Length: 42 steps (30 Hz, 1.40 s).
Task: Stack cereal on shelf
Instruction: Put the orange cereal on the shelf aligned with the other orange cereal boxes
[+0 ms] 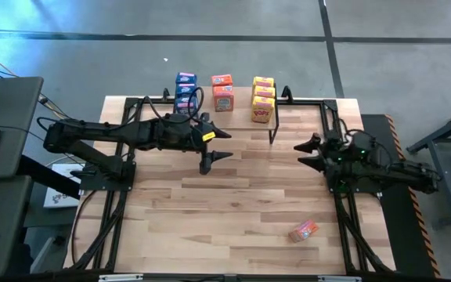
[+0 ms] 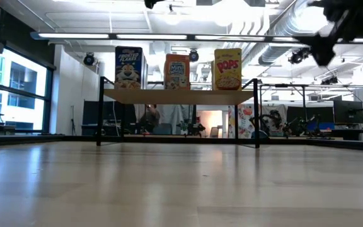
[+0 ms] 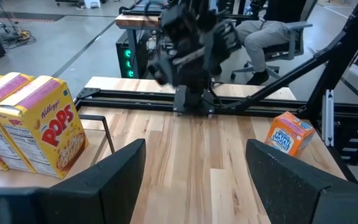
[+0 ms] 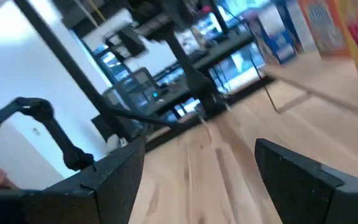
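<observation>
Hovering over the tabletop point(image 1: 233, 196) with nothing between its fingers, the left gripper point(image 1: 217, 146) is held wide open, just in front of the shelf point(image 1: 233, 129). Beyond it, on the shelf top, eight boxes are seen in three rows: blue point(image 1: 185, 84), orange-red point(image 1: 222, 92) and yellow point(image 1: 262, 99). The right gripper point(image 1: 310, 152) is likewise spread wide and empty, poised beside the shelf's right end. One orange-red box, the loose box point(image 1: 304, 231), is left lying on the tabletop, well away from both grippers, toward the front edge and on the right arm's side. From the right gripper it lies almost straight toward the table's front; from the left gripper it lies much farther off, diagonally across the table. Its long axis appears tilted across the wood slats. The right arm is judged the nearer, so the last pick would probably fall to it, after which the orange-red row could be completed.
</observation>
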Motion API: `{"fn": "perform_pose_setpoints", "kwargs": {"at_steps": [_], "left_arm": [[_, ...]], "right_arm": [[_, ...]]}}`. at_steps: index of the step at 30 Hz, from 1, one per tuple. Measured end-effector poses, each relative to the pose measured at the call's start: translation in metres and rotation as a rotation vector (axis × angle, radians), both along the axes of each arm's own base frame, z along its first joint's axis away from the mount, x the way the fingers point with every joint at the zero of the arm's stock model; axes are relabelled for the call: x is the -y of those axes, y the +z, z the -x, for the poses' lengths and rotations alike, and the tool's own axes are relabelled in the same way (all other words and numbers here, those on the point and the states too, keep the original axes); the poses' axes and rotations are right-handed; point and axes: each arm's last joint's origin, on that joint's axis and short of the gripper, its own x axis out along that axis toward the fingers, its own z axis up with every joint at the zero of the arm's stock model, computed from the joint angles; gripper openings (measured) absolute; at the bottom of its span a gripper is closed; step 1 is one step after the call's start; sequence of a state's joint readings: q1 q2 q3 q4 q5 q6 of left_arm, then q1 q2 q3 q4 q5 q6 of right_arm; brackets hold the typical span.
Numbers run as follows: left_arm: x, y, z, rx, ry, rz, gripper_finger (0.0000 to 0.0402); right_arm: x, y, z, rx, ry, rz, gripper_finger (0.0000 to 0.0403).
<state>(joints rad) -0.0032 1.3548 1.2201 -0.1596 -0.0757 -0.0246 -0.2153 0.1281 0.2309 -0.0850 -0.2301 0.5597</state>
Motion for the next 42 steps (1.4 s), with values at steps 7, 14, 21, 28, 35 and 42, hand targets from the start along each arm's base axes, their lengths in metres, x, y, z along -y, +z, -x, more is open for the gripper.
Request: {"fn": "perform_pose_setpoints", "kwargs": {"at_steps": [7,14,21,28,35,42], "left_arm": [[0.0,0.0,0.0,0.0,0.0,-0.001,0.0269],[-0.001,0.0,0.0,-0.001,0.003,-0.002,0.0269],[-0.001,0.0,0.0,-0.002,0.003,-0.002,0.0269],[-0.001,0.0,0.0,-0.002,0.003,-0.002,0.0269],[-0.001,0.0,0.0,-0.001,0.003,-0.002,0.0269],[-0.001,0.0,0.0,-0.001,0.003,-0.001,0.0269]], "right_arm": [[-0.002,0.046,0.007,-0.029,0.01,0.147,0.0299],[-0.001,0.077,0.004,-0.271,0.037,0.167,0.0299],[-0.004,0.088,-0.013,-0.531,0.135,0.145,0.0299],[-0.02,0.094,-0.035,-0.707,0.267,0.076,0.0299],[-0.046,0.091,-0.05,-0.859,0.348,0.033,0.0299],[-0.071,0.089,-0.054,-0.932,0.398,-0.011,0.0299]]}}
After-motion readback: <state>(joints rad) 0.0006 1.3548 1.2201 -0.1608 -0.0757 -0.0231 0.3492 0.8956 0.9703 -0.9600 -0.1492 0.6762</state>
